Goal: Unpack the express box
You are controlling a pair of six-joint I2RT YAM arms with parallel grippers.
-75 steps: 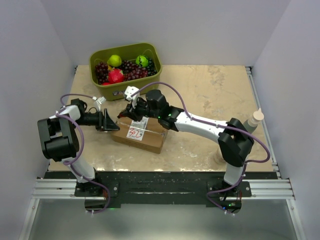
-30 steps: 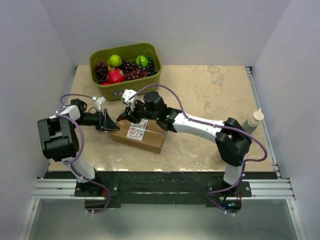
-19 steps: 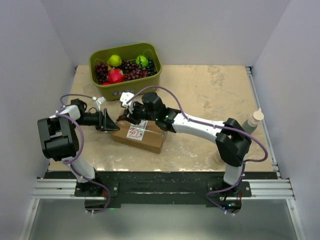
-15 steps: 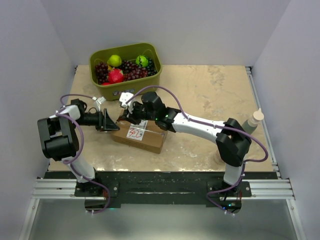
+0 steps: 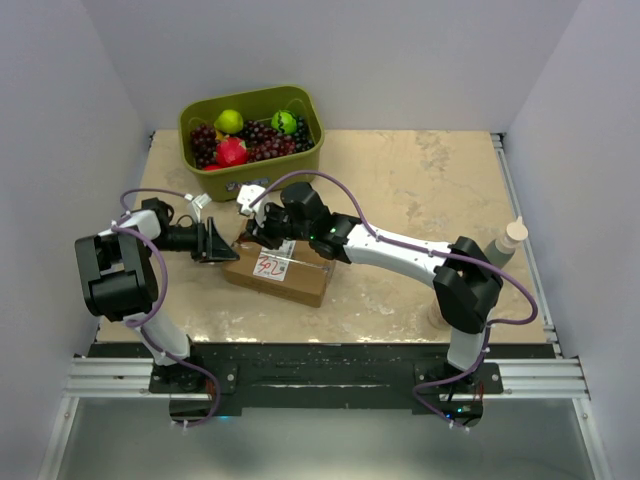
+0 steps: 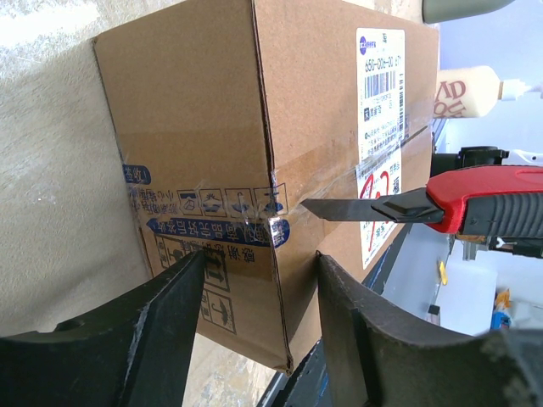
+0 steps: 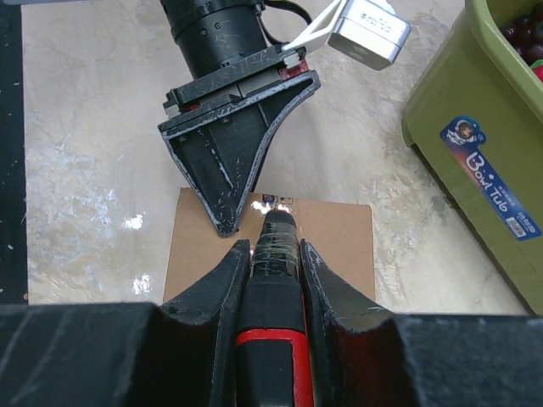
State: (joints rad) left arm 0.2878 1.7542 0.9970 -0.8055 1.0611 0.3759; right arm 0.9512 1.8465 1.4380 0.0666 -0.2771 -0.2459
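Note:
The express box (image 5: 282,270), brown cardboard with a white label and red marks, lies on the table between the arms. My left gripper (image 5: 226,245) is closed on the box's left end; in the left wrist view its fingers (image 6: 161,326) straddle a taped corner of the box (image 6: 212,127). My right gripper (image 7: 273,248) is shut on a red and black utility knife (image 7: 273,339). It hovers over the box's left end (image 5: 262,222). The knife's blade (image 6: 339,209) lies along the clear tape seam on top, its tip at the box's edge.
An olive-green bin (image 5: 262,168) of fruit stands at the back left, just beyond the box; its labelled wall (image 7: 475,119) is close on the right in the right wrist view. A beige bottle (image 5: 512,240) stands at the table's right edge.
My right arm has tilted and lowered the knife slightly at the box's left end. My left gripper and the box have stayed put.

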